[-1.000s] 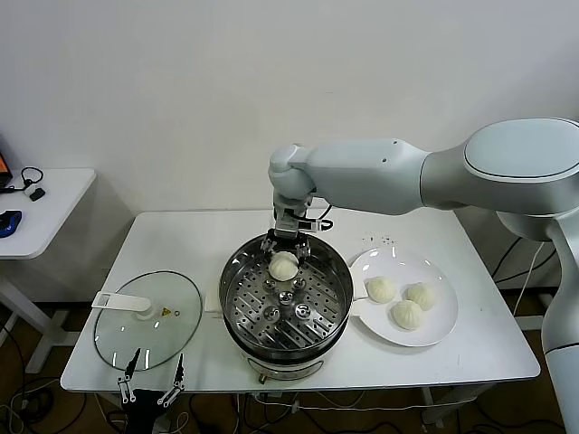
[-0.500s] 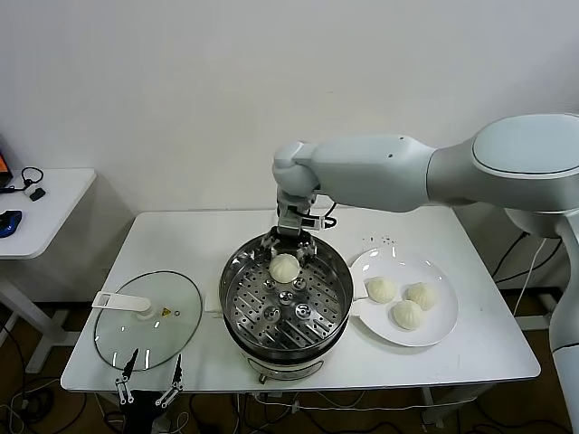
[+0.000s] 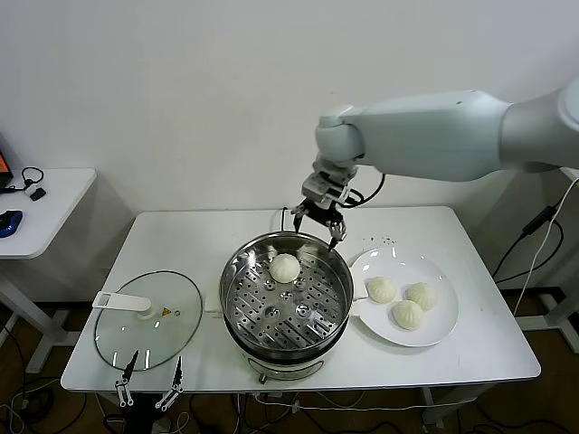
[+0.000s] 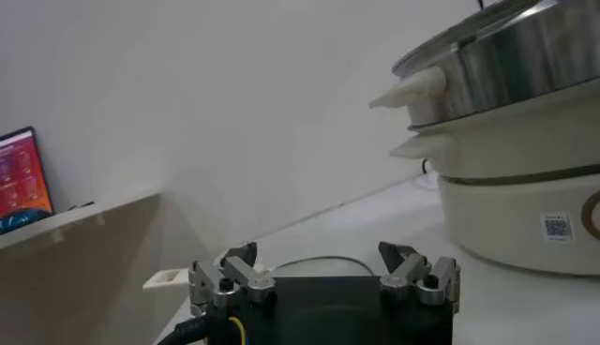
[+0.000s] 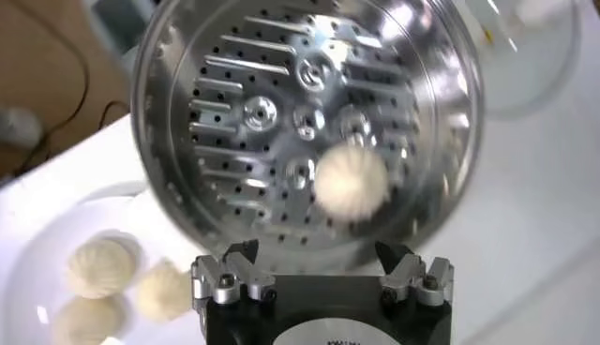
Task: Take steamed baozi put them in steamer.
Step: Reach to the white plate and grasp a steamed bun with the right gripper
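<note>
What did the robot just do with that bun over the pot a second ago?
The right gripper let go of the baozi, left it on the steamer tray, then rose and pulled back toward the far rim, open and empty. Three baozi on the plate, the lid and the left gripper stayed put.

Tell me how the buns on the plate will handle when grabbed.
The three steamed baozi on the plate look soft and pleated, so a hard squeeze probably dents them. They seem light. Their rounded shape may let them roll if nudged.
</note>
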You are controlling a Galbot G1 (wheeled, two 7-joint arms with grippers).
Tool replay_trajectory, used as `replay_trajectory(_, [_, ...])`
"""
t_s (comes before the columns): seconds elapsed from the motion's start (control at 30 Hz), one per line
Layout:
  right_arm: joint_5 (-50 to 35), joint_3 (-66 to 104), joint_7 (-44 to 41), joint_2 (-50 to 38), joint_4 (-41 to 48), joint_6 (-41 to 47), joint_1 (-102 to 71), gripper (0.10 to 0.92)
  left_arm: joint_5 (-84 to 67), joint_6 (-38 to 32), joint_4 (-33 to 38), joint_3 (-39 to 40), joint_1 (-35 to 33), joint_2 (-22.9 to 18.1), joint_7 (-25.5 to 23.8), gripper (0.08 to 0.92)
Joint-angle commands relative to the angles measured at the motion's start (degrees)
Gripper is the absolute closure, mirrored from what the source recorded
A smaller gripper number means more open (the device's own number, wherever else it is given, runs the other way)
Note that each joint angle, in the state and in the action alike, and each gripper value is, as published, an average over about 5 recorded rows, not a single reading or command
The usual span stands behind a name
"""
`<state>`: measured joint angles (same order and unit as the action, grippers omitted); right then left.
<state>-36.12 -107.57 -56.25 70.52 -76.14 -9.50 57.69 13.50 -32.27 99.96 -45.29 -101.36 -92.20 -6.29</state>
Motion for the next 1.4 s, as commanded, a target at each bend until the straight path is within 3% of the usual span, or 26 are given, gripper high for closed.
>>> replay_trajectory(0.03, [-13.6,-11.21,6.46,-11.47,-10.49,22.79,8.56,0.203,-0.01,0.02,0.01,0.4,0.09,-2.79,-0.02,0.177])
replay_trajectory(0.27, [-9.82,-10.97,6.6,-16.0,-12.94,24.84,3.58,0.203,-0.4,0.4,0.71,0.35,0.16,-2.8,-0.13,0.177])
replay_trajectory(0.53, [-0.46,-7.58,7.07,-18.51,-8.3,24.91,-5.4,0.203,-0.57,0.46,0.57,0.25,0.34,-2.8,-0.14,0.177])
replay_trajectory(1.4, [6.83,11.53,13.64,-21.69,2.87,28.19,-31.49,0.203,-0.05,0.54,-1.37,-0.53,1.32,-2.8,-0.12,0.177])
